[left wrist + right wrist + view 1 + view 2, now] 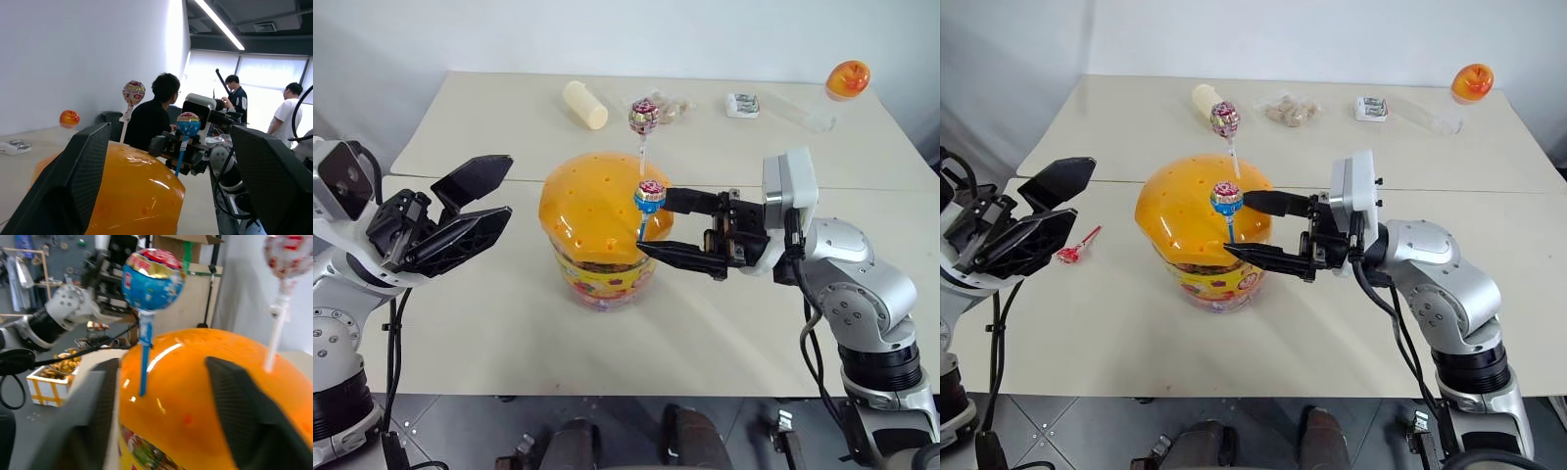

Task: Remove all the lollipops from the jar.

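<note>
The jar (597, 211), a clear tub with a yellow label and an orange domed lid, stands mid-table. Two lollipops stick up from its lid: a blue-stick one (649, 195) at the near right and a white-stick one (643, 117) farther back. A third lollipop (1070, 254), with a red stick, lies on the table left of the jar. My right gripper (656, 223) reaches in from the right, open, its fingers above and below the blue stick with a gap on each side. Left of the jar my left gripper (506, 186) hovers open with nothing in it.
At the back of the table lie a cream cylinder (585, 104), a clear bag of snacks (1285, 108), a small white packet (743, 104) and a clear bottle with an orange ball top (847, 80). In the left wrist view, people (151, 117) are in the room behind.
</note>
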Robot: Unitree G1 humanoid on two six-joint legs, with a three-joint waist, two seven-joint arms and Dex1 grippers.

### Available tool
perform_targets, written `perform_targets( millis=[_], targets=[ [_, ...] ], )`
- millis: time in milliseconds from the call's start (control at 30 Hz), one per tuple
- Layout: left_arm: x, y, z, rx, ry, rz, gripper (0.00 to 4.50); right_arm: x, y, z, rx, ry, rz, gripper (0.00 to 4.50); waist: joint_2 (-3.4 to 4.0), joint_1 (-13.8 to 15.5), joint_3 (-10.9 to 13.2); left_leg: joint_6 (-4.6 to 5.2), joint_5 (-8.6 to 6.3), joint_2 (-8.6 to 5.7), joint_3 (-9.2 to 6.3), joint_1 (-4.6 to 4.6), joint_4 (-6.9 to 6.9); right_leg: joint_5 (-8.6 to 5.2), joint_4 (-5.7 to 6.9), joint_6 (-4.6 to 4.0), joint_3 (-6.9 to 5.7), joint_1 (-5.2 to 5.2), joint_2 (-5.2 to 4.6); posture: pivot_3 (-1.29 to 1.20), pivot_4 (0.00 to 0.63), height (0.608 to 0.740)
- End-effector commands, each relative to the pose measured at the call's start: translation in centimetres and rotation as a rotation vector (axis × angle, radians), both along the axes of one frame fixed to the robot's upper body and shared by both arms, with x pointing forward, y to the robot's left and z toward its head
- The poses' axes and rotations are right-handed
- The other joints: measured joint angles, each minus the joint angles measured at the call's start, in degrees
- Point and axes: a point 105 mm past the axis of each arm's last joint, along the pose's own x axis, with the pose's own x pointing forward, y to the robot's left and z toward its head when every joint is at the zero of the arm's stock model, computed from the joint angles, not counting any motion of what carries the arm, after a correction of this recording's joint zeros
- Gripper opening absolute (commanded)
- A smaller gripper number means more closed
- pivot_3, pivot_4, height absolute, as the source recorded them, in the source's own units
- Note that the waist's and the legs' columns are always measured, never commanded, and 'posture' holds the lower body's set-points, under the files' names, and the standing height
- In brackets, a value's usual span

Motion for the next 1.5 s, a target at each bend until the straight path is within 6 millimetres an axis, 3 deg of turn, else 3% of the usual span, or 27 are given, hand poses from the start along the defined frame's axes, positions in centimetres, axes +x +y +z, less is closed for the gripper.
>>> perform_targets(
  millis=[33,167,333,467,533,667,767,833,900,1000,1033,1200,1300,1433,1500],
  targets=[
    [-0.3,0.5,0.0,-0.001,-0.026,0.019,4.09,-0.9,0.1,1.0,0.043,-0.033,0.054,1.51,0.00,0.0,0.0,0.00,0.00,0.00,0.00,0.00,0.00,0.00,0.00,0.00,0.01,0.00,0.00,0.00,0.150,0.740],
    [-0.3,0.6,-0.1,0.000,-0.025,0.011,4.09,-1.6,-0.4,1.9,0.100,-0.036,0.100,0.12,0.00,0.1,0.0,0.00,0.00,0.00,-0.01,-0.01,0.00,0.00,-0.01,0.00,0.00,0.00,0.00,0.00,0.150,0.740],
    [-0.6,0.3,-0.2,0.016,-0.024,-0.033,4.09,-1.6,-2.2,4.9,0.244,0.039,0.110,0.05,0.01,0.2,0.0,0.00,0.00,-0.01,-0.01,-0.01,0.01,0.00,-0.02,0.00,0.01,0.01,0.00,0.00,0.150,0.740],
    [-2.2,0.4,-1.3,0.116,0.056,-0.144,4.09,-0.9,-6.8,6.0,0.213,0.245,0.025,0.05,0.02,0.6,0.0,0.02,-0.01,0.00,-0.02,-0.02,-0.02,0.00,-0.04,0.00,0.00,0.01,-0.01,0.00,0.150,0.740],
    [-2.4,0.7,-2.2,0.215,0.061,-0.139,4.09,0.3,-9.7,4.6,0.065,0.269,-0.161,0.05,0.02,0.8,0.0,0.08,-0.05,-0.02,-0.02,-0.06,-0.05,0.00,-0.11,0.00,-0.01,0.01,-0.01,0.00,0.150,0.740],
    [-2.4,1.0,-3.2,0.350,0.002,-0.120,4.09,1.4,-14.9,-1.2,-0.336,0.346,-0.448,0.05,0.03,1.5,0.0,0.16,-0.11,-0.02,0.14,-0.10,-0.14,0.00,-0.35,0.00,-0.03,0.01,0.00,0.00,0.150,0.740],
    [-2.3,0.7,-4.3,0.413,-0.071,-0.102,4.09,2.2,-20.8,-8.3,-0.623,0.501,-0.744,0.05,0.03,1.7,0.0,0.17,-0.11,0.00,0.35,-0.07,-0.08,0.00,-0.40,0.01,0.03,0.02,-0.01,0.00,0.150,0.740],
    [-2.4,0.5,-4.9,0.414,-0.090,-0.100,4.09,2.1,-23.4,-11.7,-0.700,0.544,-0.856,0.05,0.02,1.8,0.0,0.17,-0.11,0.03,0.49,-0.02,-0.04,0.00,-0.39,0.01,0.06,0.02,-0.02,0.00,0.150,0.740],
    [-2.5,0.4,-5.2,0.412,-0.088,-0.092,4.09,2.4,-25.2,-13.4,-0.735,0.489,-0.945,0.05,0.05,1.6,0.0,0.17,-0.11,0.07,0.54,-0.03,-0.02,0.00,-0.39,0.01,0.06,0.00,-0.02,0.00,0.150,0.740],
    [-2.6,0.5,-5.3,0.400,-0.094,-0.079,4.09,3.0,-26.6,-13.9,-0.748,0.420,-1.038,0.05,0.27,1.1,0.0,0.16,-0.11,0.13,0.59,-0.01,-0.02,0.00,-0.34,0.01,0.06,-0.04,-0.01,0.00,0.150,0.740],
    [-2.6,0.5,-5.2,0.398,-0.094,-0.074,4.09,2.8,-26.5,-14.1,-0.720,0.449,-1.007,0.05,0.32,1.0,0.0,0.16,-0.11,0.13,0.59,-0.01,0.01,0.00,-0.33,0.01,0.07,-0.03,-0.01,0.00,0.150,0.740],
    [-2.3,0.9,-4.6,0.376,-0.103,-0.037,4.09,2.4,-25.2,-13.2,-0.628,0.440,-0.875,1.68,0.33,0.9,0.0,0.16,-0.11,0.17,0.56,-0.01,0.02,0.00,-0.34,0.01,0.04,-0.01,0.00,0.00,0.150,0.740],
    [-1.9,1.7,-3.4,0.261,-0.086,0.025,4.09,3.1,-21.5,-7.3,-0.312,0.254,-0.704,2.61,0.36,0.7,0.0,0.16,-0.11,0.18,0.54,-0.02,0.03,0.00,-0.35,0.01,0.04,0.00,0.01,0.00,0.150,0.740],
    [-1.6,3.2,-2.5,0.128,-0.050,0.115,4.09,3.2,-17.2,-2.0,-0.090,0.161,-0.534,2.61,0.59,0.5,0.1,0.14,-0.12,0.29,0.48,0.05,0.04,0.01,-0.25,0.00,0.02,0.01,0.05,0.00,0.150,0.740],
    [-1.4,4.4,-2.4,0.027,-0.006,0.161,4.09,3.0,-13.7,0.8,0.024,0.113,-0.412,2.61,0.60,0.4,0.1,0.12,-0.13,0.32,0.39,0.05,0.03,0.01,-0.23,0.00,0.00,0.00,0.07,0.00,0.150,0.740]
  ],
)
